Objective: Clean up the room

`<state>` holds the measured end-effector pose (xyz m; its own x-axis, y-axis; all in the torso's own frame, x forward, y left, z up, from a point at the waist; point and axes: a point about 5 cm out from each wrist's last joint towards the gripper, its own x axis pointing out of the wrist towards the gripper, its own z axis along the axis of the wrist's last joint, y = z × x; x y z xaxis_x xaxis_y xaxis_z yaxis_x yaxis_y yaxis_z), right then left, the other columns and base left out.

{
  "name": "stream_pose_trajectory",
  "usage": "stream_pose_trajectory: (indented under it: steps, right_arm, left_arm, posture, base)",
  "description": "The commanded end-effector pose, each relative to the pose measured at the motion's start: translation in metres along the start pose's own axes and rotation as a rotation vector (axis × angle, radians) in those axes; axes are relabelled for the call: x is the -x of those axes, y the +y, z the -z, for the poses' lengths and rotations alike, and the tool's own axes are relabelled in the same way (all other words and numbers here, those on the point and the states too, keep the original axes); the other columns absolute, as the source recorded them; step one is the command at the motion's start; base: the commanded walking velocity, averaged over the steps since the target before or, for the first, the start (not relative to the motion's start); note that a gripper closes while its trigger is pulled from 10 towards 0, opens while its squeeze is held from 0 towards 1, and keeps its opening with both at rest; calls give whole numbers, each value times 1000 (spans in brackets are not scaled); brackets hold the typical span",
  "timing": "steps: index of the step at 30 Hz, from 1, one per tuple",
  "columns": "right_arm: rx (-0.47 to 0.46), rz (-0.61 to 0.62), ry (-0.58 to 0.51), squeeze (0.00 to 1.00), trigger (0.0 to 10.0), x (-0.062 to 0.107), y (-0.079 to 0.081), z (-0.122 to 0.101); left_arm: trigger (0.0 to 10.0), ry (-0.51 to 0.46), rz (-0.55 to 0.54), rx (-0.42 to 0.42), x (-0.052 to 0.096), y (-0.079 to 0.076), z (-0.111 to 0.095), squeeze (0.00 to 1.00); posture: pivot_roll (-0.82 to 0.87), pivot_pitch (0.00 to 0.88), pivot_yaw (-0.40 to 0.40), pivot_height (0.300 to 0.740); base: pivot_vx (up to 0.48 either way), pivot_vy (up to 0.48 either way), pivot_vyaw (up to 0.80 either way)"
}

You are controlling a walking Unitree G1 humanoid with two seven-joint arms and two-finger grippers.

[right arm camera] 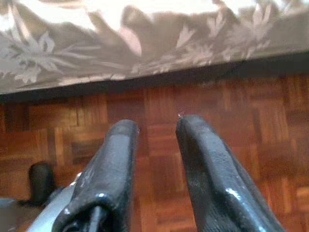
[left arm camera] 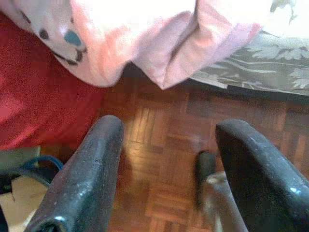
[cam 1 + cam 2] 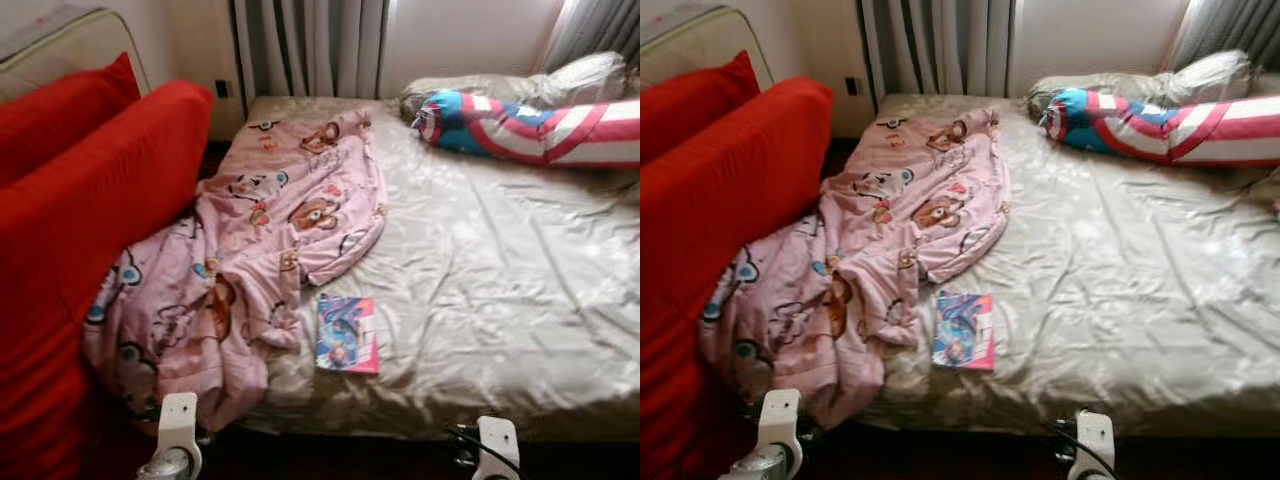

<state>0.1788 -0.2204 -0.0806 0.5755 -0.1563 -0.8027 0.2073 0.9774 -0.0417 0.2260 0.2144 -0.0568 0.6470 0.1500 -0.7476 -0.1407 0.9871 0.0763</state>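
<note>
A pink cartoon-print blanket point(image 3: 270, 230) lies crumpled over the left half of the bed point(image 3: 500, 290), and its lower end hangs off the front left corner. A colourful book point(image 3: 347, 334) lies flat on the beige sheet near the front edge, just right of the blanket. My left gripper point(image 2: 169, 128) is open and hangs low over the parquet floor point(image 2: 164, 164), below the blanket's hanging end point(image 2: 145, 43). My right gripper point(image 1: 157, 123) is open by a narrow gap, empty, and low over the floor before the bed's front edge point(image 1: 145, 63).
A red, white and blue bolster point(image 3: 530, 125) and a beige pillow point(image 3: 520, 85) lie at the bed's far right. Red cushions point(image 3: 90, 220) stand close along the bed's left side. Curtains point(image 3: 310, 45) hang behind. My wrists point(image 3: 178, 430) point(image 3: 497, 440) show at the bottom edge.
</note>
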Motion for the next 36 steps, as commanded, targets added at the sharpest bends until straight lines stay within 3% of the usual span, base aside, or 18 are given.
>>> stream_pose_trajectory:
  steps: [1, 7, 36]
  right_arm:
    - [-3, -5, -5, 0, 10000, 0, 2, -2]
    - [-2, -5, -4, 0, 10000, 0, 2, -1]
    - [14, -16, -1, 0, 10000, 0, 2, 1]
  left_arm:
    - [10000, 9, -11, -15, 0, 6, 1, 0]
    - [10000, 5, -12, -13, 0, 6, 1, 0]
    - [10000, 1, -6, 1, 1, 6, 3, 0]
  posture:
    - [-69, 67, -28, 740]
    - [-70, 62, -29, 740]
    - [-74, 41, -27, 740]
  base:
    - [0, 394, 0]
    - [0, 372, 0]
    - [0, 0, 0]
